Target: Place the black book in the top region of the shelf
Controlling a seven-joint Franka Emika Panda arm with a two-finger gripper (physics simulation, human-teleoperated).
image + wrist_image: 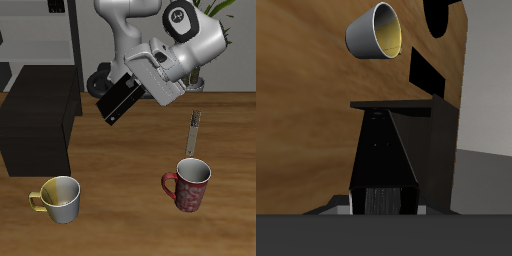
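Black book (118,101) held aloft, tilted, clamped in the end effector (133,85), well above the worktop (120,180) and just beside the upper corner of the shelf (38,125). Not touching the shelf in the exterior view. Seen from the front and above: shelf as a big dark box standing on the worktop, yellow-lined grey mug (60,198) near the front edge, red mug (188,184) well apart from it, thin grey-brown upright strip (194,131) behind the red mug. Seen from the wrist: book (384,165) close up and foreshortened, pale page edge toward the lens, filling the space between the fingers; grey mug (379,31) on the wood beyond. Red mug and strip missing from the wrist view; shelf visible there just behind the book. Grip contact itself hidden in both views, though the book hangs from the end effector (384,205).
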